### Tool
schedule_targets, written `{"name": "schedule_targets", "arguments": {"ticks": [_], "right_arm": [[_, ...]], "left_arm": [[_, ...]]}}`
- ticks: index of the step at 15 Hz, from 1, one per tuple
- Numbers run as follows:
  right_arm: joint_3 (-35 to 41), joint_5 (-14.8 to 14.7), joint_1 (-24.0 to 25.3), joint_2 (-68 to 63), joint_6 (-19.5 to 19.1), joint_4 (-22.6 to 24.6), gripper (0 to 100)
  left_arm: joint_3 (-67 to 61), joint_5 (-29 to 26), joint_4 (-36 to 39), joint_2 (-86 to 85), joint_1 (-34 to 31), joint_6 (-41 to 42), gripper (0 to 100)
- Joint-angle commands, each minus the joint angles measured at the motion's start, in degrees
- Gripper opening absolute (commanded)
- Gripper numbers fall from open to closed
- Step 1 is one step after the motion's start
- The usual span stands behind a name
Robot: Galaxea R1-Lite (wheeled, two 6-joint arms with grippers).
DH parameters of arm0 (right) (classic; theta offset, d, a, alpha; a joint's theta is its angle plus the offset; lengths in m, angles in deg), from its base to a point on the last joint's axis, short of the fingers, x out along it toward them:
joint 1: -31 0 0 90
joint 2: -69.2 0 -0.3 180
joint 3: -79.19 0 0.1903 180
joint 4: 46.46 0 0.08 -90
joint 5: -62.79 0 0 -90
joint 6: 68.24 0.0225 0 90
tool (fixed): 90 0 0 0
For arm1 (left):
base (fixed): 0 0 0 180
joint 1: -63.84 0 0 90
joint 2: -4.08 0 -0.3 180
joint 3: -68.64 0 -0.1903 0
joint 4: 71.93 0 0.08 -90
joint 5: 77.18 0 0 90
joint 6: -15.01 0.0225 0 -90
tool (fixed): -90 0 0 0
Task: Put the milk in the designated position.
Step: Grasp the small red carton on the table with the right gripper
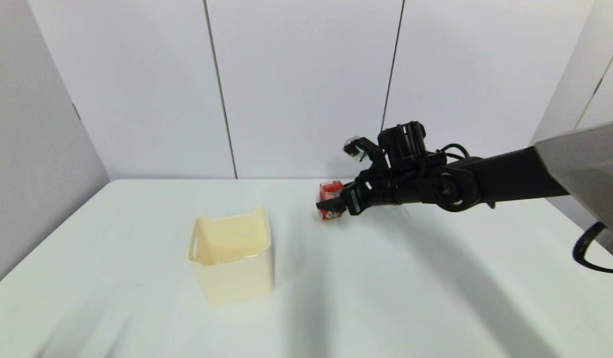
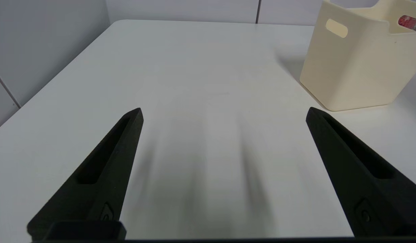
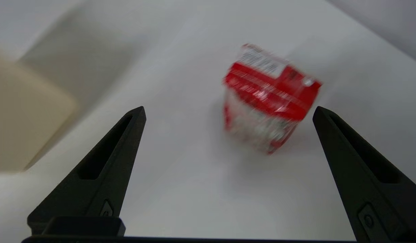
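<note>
The milk (image 1: 330,191) is a small red carton with white print, on the white table near its far edge, right of centre. My right gripper (image 1: 338,201) reaches in from the right and hangs open just short of it. In the right wrist view the milk (image 3: 268,101) sits just beyond the right gripper (image 3: 228,109), nearer one finger (image 3: 349,162), with nothing held. A sliver of the milk (image 2: 409,22) shows past the bin in the left wrist view. The left gripper (image 2: 225,109) is open over bare table, out of the head view. Nothing marks the designated position.
A cream plastic bin (image 1: 232,253) with handle slots stands left of centre, open side up, also in the left wrist view (image 2: 356,67) and as a blur in the right wrist view (image 3: 22,114). Grey walls close the table's far and left sides.
</note>
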State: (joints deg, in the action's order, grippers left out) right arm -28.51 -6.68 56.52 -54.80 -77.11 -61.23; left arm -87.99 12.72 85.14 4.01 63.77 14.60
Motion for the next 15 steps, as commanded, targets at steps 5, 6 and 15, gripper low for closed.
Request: {"name": "schedule_targets", "arguments": {"ticks": [5,6,15], "right_arm": [[-3.6,-1.4,-0.6,-7.9,2.4,2.8,0],[-3.9,-1.4,-0.6,-7.9,3.1,2.8,0],[0.9,-1.3,-1.9,-2.6,5.6,2.6,0]], "left_arm": [[0.0,0.0,0.0,0.1,0.0,0.0,100],[0.0,0.0,0.0,0.1,0.0,0.0,100],[0.0,0.0,0.0,0.1,0.0,0.0,100]]}}
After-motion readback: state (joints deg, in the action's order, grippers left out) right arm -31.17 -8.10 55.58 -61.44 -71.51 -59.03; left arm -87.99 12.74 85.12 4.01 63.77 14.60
